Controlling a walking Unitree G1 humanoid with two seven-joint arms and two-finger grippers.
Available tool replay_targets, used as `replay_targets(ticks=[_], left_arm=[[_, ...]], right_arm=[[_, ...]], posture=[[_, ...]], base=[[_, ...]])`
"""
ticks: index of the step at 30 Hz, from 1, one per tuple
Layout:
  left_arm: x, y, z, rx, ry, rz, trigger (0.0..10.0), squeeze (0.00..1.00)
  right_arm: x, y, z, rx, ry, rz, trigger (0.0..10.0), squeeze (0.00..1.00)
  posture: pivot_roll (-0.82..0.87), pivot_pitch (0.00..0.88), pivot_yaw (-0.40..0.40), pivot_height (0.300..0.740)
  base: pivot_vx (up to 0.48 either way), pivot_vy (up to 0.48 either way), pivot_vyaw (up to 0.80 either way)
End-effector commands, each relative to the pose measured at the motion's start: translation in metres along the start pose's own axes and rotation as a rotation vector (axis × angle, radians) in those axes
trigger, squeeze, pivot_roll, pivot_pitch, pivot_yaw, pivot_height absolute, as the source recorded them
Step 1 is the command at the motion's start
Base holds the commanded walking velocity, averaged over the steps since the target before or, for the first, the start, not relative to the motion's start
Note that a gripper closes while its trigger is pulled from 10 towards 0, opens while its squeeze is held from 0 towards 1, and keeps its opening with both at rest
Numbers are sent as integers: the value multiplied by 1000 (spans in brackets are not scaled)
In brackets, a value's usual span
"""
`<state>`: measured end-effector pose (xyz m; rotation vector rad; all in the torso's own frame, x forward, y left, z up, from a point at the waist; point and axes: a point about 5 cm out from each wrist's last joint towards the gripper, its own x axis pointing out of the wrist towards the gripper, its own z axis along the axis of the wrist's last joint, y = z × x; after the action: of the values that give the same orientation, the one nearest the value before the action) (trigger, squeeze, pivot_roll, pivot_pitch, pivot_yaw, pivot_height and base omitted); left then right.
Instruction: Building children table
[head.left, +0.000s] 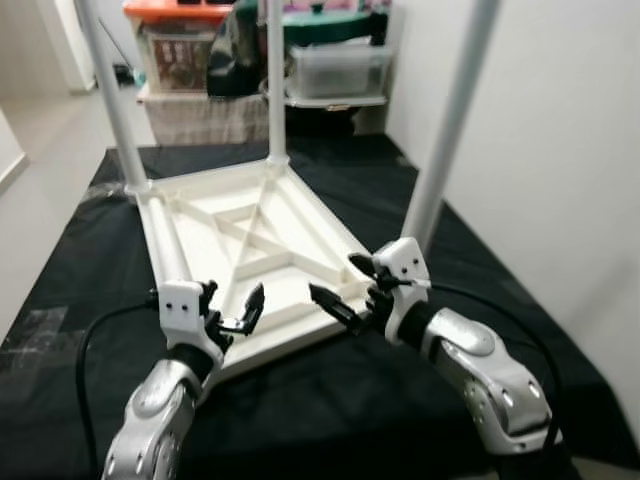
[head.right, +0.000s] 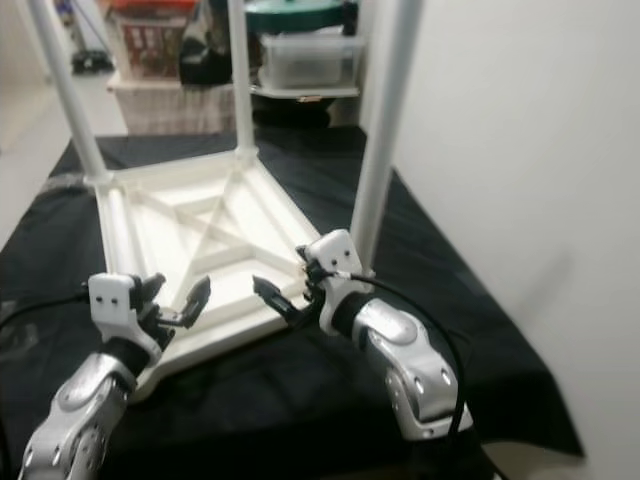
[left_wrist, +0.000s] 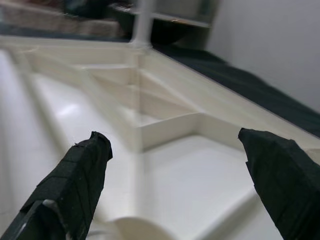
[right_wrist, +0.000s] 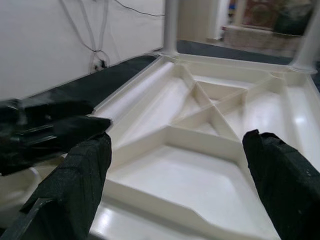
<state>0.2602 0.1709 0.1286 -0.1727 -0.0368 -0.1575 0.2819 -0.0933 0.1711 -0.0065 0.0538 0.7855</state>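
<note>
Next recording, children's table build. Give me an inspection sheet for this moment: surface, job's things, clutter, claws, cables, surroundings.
Surface: black cloth spread over a table.
Job's things: white tabletop lying upside down, ribbed underside up; three white legs standing up from its corners, the near-left corner bare; a fourth leg lying along the left rim.
Clutter: nothing seen on the cloth.
Claws: left claw open over the tabletop's near edge; right claw open beside it, empty.
Cables: black cable looping from the left arm; another on the right arm.
Surroundings: white wall on the right; storage boxes behind.
</note>
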Motion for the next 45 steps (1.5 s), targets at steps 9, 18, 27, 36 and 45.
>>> replay_targets(ticks=[9,18,27,36,45], left_arm=[[1,-7,-4,9,10,-30,10000,0],[1,-5,-6,9,14,-25,10000,0],[3,-4,-6,24,16,-25,10000,0],[4,-5,-6,24,20,-27,10000,0],[5,-4,-6,28,19,-29,10000,0]], right_arm=[[-30,17,-4,9,30,270,10000,0],[-56,-47,-22,-18,230,-18,10000,0],[-94,-99,-22,-222,488,-110,10000,0],[-81,-139,-6,-142,390,-442,10000,0],[-71,-137,14,-136,256,-354,10000,0]], posture=[[-12,0,-83,740],[-26,0,-79,740],[-31,0,-81,740],[-22,0,-77,740],[-15,0,-78,740]], base=[[0,0,131],[0,0,0],[0,0,0],[0,0,0],[0,0,0]])
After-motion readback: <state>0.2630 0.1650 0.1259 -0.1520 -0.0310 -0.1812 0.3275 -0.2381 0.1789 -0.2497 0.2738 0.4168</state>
